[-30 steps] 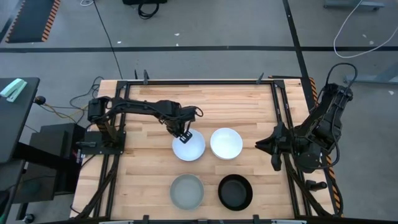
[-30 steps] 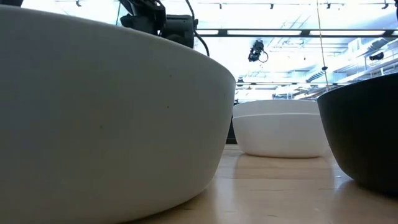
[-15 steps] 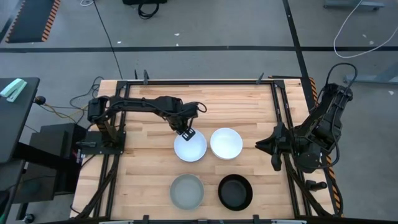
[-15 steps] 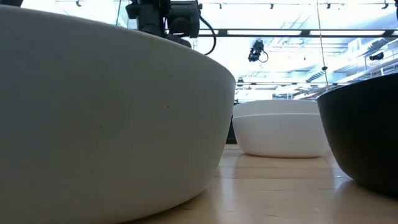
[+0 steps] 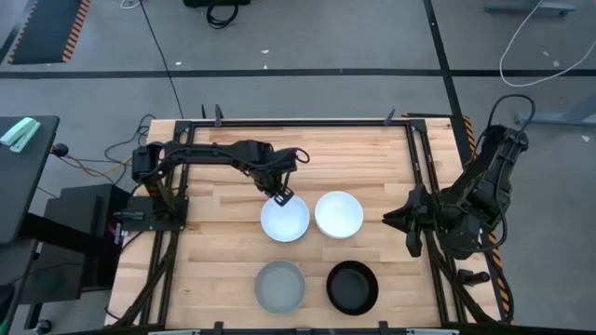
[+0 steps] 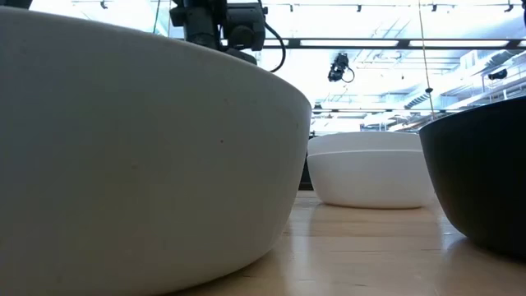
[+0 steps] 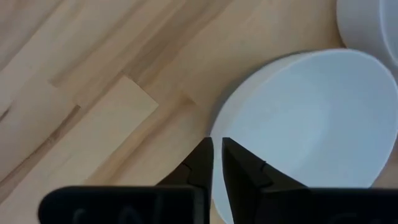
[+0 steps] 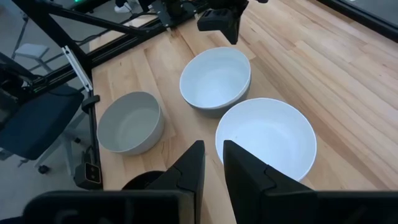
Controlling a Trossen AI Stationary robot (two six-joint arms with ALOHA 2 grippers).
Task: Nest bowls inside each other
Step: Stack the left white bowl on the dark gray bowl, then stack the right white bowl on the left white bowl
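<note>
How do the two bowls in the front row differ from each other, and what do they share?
Colour: the light grey bowl is pale, the black bowl dark all over. Place: the light grey bowl sits on the left arm's side of the table, in front of a white bowl near the left claw; the black bowl sits on the right arm's side. Both are round, upright, empty, similar in size, and apart from each other.

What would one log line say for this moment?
left gripper: holding white bowl far rim | right gripper: parked at table edge | four separate bowls visible
</note>
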